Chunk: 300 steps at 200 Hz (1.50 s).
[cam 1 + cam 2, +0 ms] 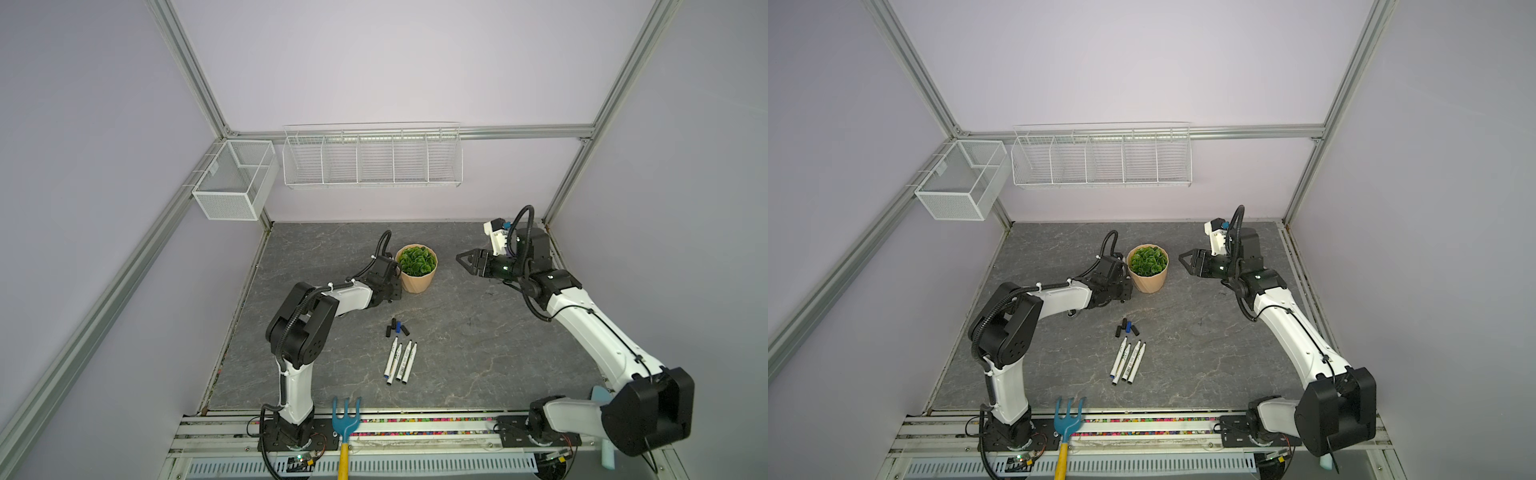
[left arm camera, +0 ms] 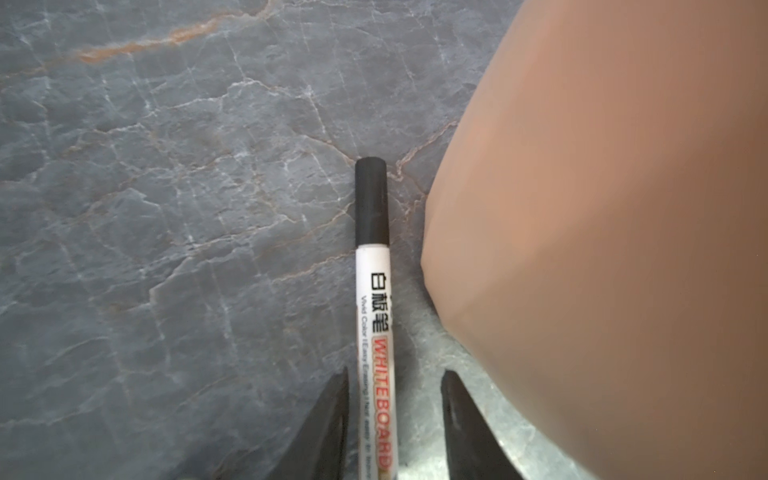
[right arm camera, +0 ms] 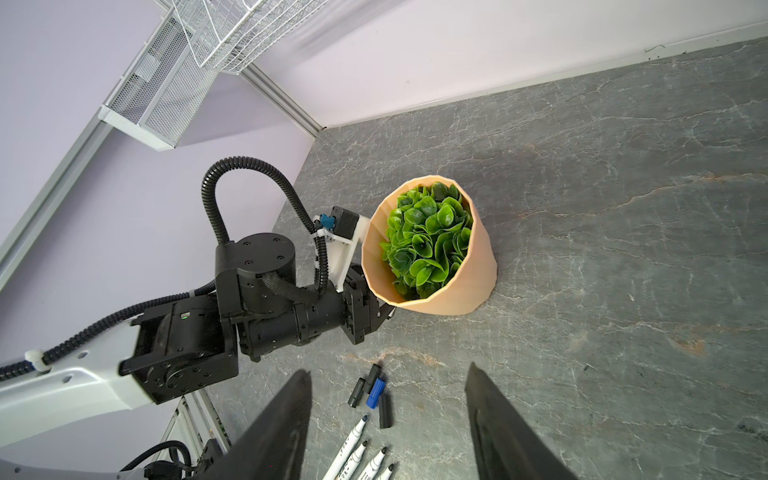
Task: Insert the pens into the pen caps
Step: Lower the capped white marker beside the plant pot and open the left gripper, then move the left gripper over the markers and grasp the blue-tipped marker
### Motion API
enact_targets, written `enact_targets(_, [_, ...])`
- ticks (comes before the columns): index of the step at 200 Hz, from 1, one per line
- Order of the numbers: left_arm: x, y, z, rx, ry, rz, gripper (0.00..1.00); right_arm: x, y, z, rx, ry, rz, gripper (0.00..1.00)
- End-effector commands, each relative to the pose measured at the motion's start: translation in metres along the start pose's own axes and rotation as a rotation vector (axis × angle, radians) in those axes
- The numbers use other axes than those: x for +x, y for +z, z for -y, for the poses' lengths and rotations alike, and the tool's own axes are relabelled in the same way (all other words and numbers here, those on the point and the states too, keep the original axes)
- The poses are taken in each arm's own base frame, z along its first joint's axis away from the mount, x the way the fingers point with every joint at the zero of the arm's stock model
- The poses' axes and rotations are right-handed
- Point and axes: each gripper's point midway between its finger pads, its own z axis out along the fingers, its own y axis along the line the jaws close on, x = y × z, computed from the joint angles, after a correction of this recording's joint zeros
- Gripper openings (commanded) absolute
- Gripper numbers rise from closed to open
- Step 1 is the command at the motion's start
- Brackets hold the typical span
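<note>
Though one white plastic marker (image 2: 374,311) lies capped between the left gripper's (image 2: 395,372) parted jaws, four slim white pens (image 1: 400,360) await stubby black and blue caps (image 1: 397,327); the right gripper (image 3: 388,369) gapes wide, empty.

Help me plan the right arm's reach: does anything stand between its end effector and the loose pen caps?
Nothing visible does: bare tabletop separates the right end effector from the pen caps; the potted plant stands off to one side.
</note>
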Motion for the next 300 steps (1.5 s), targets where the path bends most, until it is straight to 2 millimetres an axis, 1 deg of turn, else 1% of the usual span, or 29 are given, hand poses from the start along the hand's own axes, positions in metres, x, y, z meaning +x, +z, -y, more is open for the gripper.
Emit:
enact_targets(1, [-0.019,-0.024,0.013,0.057,0.019,0.066,0.43,0.0,-0.008,-0.001,0.013,-0.034,0.014,0.62])
enact_targets(17, [-0.019,-0.047,0.015,0.081,0.042,0.104,0.49,-0.001,-0.009,-0.001,0.018,-0.042,0.018,0.62])
enact_targets(31, [-0.009,-0.067,0.016,0.101,0.076,0.113,0.51,0.0,-0.008,0.0,0.023,-0.046,0.014,0.62])
enact_targets(45, [0.009,-0.085,0.019,0.116,0.127,0.098,0.53,0.0,-0.007,0.001,0.025,-0.045,0.01,0.62])
enact_targets(57, [0.032,-0.099,0.025,0.127,0.191,0.068,0.54,0.001,-0.004,0.002,0.022,-0.043,0.006,0.62])
enact_targets(73, [0.065,-0.111,0.03,0.112,0.281,0.015,0.58,0.001,-0.002,0.003,0.018,-0.041,0.005,0.62])
enact_targets(86, [0.086,-0.118,0.028,0.103,0.291,-0.028,0.59,0.001,-0.001,0.004,0.02,-0.038,0.004,0.62])
enact_targets(94, [0.095,-0.12,0.024,0.099,0.271,-0.05,0.59,0.002,0.0,0.005,0.02,-0.037,0.0,0.62])
enact_targets(108, [0.106,-0.123,0.018,0.09,0.244,-0.07,0.59,0.003,0.002,0.006,0.018,-0.034,-0.008,0.62])
enact_targets(136, [0.117,-0.131,0.012,0.061,0.23,-0.098,0.6,0.005,0.003,0.007,0.017,-0.031,-0.014,0.61])
enact_targets(157, [0.127,-0.134,0.018,0.077,0.244,-0.136,0.6,0.008,0.004,0.007,0.015,-0.032,-0.02,0.61])
enact_targets(174, [0.135,-0.135,0.026,0.077,0.293,-0.164,0.6,0.01,0.004,0.007,0.012,-0.031,-0.027,0.61])
enact_targets(206, [0.136,-0.135,0.043,0.089,0.416,-0.166,0.6,0.015,0.007,0.007,0.01,-0.029,-0.037,0.61])
enact_targets(239, [0.142,-0.125,0.056,0.102,0.487,-0.199,0.58,0.018,0.007,0.006,0.008,-0.031,-0.049,0.61])
enact_targets(253, [0.148,-0.119,0.057,0.077,0.508,-0.237,0.56,0.019,0.006,0.006,0.013,-0.035,-0.049,0.61])
enact_targets(265, [0.149,-0.116,0.058,0.057,0.513,-0.252,0.55,0.02,0.005,0.006,0.017,-0.04,-0.05,0.61])
enact_targets(282, [0.149,-0.116,0.054,0.033,0.493,-0.255,0.55,0.021,0.004,0.007,0.023,-0.041,-0.053,0.61])
enact_targets(300, [0.149,-0.119,0.046,0.0,0.456,-0.242,0.54,0.022,0.003,0.008,0.025,-0.042,-0.052,0.61])
